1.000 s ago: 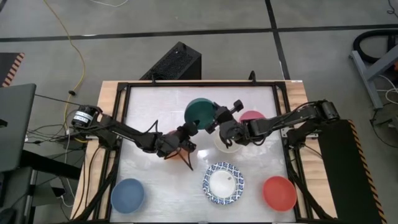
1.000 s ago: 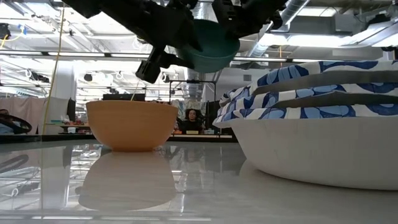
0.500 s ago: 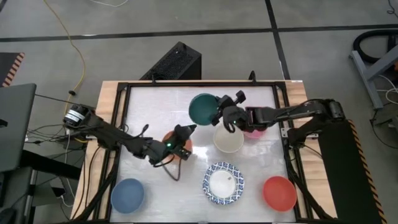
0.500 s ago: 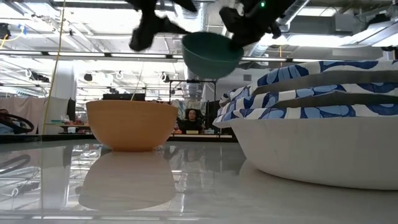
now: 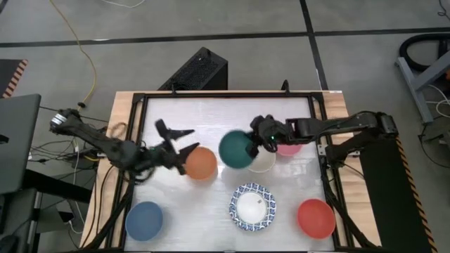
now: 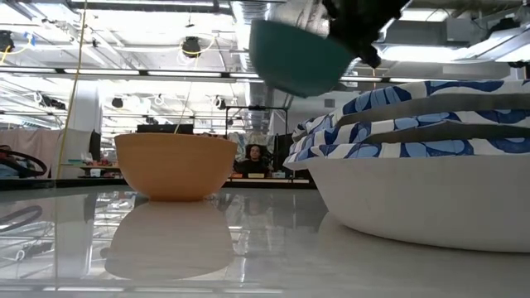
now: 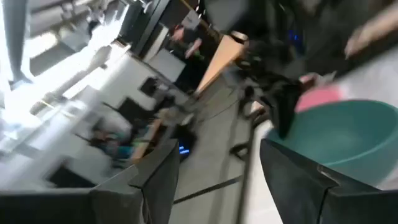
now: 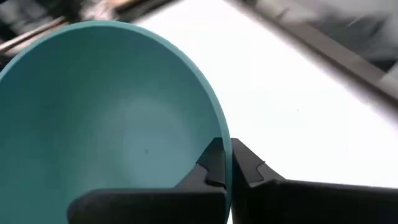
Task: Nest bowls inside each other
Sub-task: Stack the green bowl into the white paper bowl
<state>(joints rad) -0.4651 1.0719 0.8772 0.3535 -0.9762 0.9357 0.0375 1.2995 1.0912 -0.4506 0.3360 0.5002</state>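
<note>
My right gripper (image 5: 259,138) is shut on a tilted green bowl (image 5: 237,149) in the air, partly over the cream bowl (image 5: 264,161); the low view shows the green bowl (image 6: 298,58) high above the table. My left gripper (image 5: 184,140) hovers open with nothing between its fingers, raised, just left of the orange bowl (image 5: 201,162), which stands on its base. Its wrist view looks past the open fingers (image 7: 217,168) at the green bowl (image 7: 336,137). A pink bowl (image 5: 287,147), a blue bowl (image 5: 144,219), a red bowl (image 5: 316,218) and a blue-patterned white bowl (image 5: 252,206) stand on the table. My right gripper pinches the green bowl's rim (image 8: 225,146), one finger inside the bowl and one outside. The fingers come from the table's right side, slanting down. The bowl is lifted clear and tilted.
The table has a black frame (image 5: 138,140) around its white top. In the low view the patterned bowls (image 6: 422,182) fill the near right and the orange bowl (image 6: 175,165) stands mid-left. Bare table lies between the orange and blue bowls.
My left gripper has drawn away from the green bowl toward the table's left edge, rising and rolling, which uncovers the orange bowl. My right gripper has carried the green bowl from the far middle toward the near edge, and the bowl has tipped.
</note>
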